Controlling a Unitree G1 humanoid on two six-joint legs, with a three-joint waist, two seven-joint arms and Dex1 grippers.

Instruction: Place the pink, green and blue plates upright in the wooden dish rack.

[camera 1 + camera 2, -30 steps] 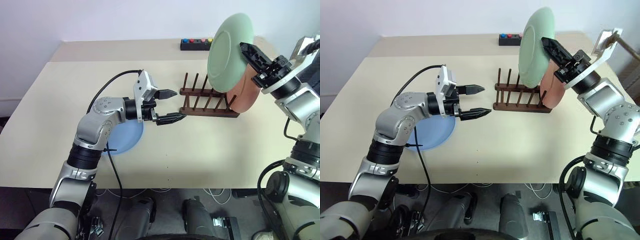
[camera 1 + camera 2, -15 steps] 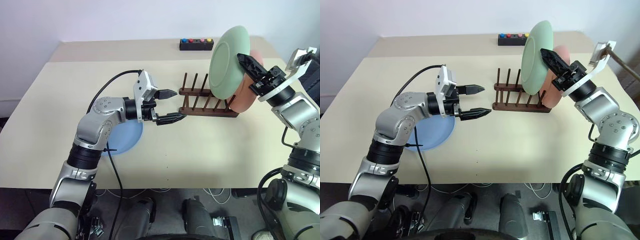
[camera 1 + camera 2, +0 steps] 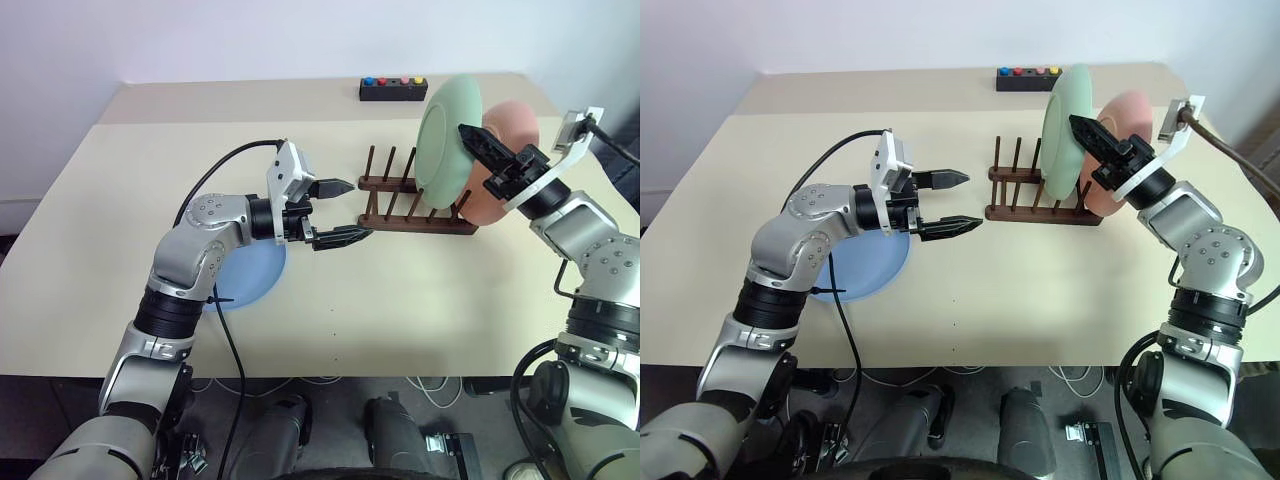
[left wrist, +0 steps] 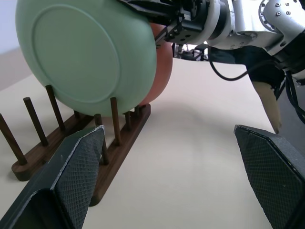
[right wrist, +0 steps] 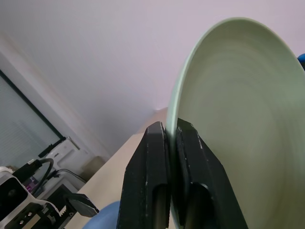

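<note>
Left eye view: right fingers (image 3: pixel 478 145) pinch green plate (image 3: pixel 447 145) beside pink plate (image 3: pixel 508 160); left fingers (image 3: pixel 341 211) wide.

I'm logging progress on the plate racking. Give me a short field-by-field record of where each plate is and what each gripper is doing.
pink plate: upright at the wooden dish rack's right end
green plate: upright, beside the pink one, rim pinched by the right gripper, lower edge among the pegs
blue plate: flat on the table, under the left arm
left gripper: open, empty, left of the rack
</note>
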